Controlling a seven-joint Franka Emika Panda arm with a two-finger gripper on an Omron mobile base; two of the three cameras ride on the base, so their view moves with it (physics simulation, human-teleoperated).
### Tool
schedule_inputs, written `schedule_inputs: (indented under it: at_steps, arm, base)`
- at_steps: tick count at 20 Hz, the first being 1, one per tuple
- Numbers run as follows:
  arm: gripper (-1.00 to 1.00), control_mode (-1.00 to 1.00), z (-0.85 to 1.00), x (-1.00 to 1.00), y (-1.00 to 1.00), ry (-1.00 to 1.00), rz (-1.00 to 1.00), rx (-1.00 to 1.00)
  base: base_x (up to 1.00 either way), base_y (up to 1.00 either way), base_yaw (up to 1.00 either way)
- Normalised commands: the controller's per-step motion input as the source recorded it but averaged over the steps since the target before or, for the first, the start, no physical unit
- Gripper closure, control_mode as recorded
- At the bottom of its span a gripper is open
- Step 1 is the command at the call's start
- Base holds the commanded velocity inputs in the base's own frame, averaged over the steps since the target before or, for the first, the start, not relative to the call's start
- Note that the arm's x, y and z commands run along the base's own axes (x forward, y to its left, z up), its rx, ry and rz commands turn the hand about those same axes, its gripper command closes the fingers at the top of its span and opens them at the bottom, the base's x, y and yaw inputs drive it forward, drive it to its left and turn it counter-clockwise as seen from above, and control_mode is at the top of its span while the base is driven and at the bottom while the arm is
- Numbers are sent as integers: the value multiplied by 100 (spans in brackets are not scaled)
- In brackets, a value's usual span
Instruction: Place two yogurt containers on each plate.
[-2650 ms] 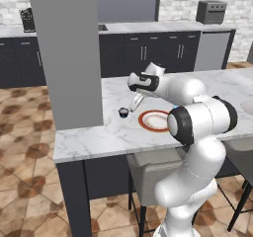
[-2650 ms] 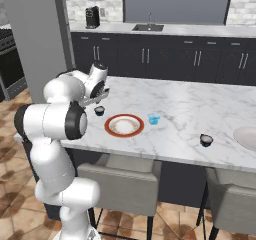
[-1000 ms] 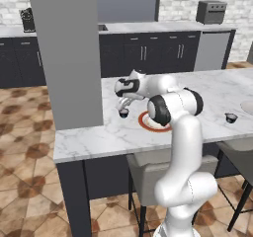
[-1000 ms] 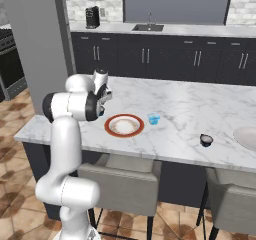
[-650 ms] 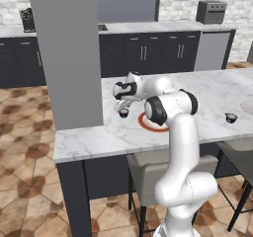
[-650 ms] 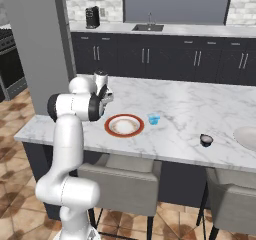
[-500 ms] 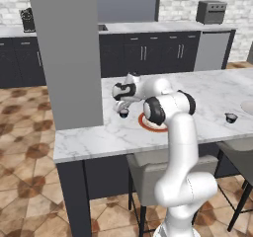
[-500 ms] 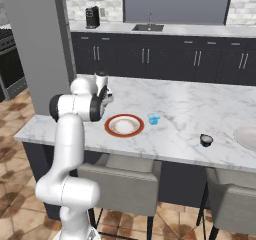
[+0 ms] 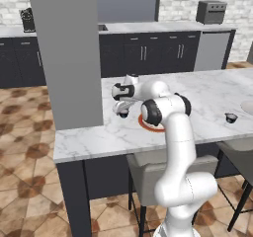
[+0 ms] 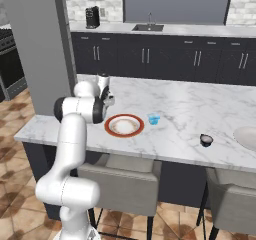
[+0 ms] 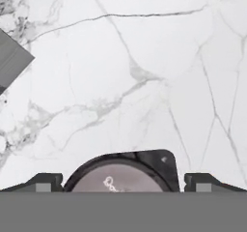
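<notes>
A dark yogurt container with a pale top stands on the marble counter, left of the red-rimmed plate. My gripper hangs right over it, open, and in the hand view one fingertip shows on each side of the cup. A light blue container sits just right of that plate. Another dark container stands further right, near the pale plate at the counter's right end. Both plates carry nothing.
A wide grey pillar rises from the counter's left end, close beside the gripper; its foot shows in the hand view. Grey stools stand under the counter's front edge. Dark cabinets and a sink line the back wall.
The hand has swung left and come down over the dark container beside the red-rimmed plate. Its jaws have stayed open, and the cups and plates have not moved.
</notes>
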Motion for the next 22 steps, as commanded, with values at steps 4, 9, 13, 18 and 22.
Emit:
schedule_inputs:
  at_steps: [4, 9, 13, 18, 22]
  arm:
    - [-100, -100, -17, 12, 0, 9, -2, 0]
    - [-100, -100, -17, 5, 0, 8, -2, 0]
    - [100, -100, -22, 1, 0, 9, -3, 0]
    - [100, -100, -38, -2, -33, 10, -1, 0]
    - [100, -100, -32, 0, -39, 6, 0, 0]
  base:
    - [0, 0, 0]
    - [0, 0, 0]
    - [0, 0, 0]
    - [0, 0, 0]
    - [0, 0, 0]
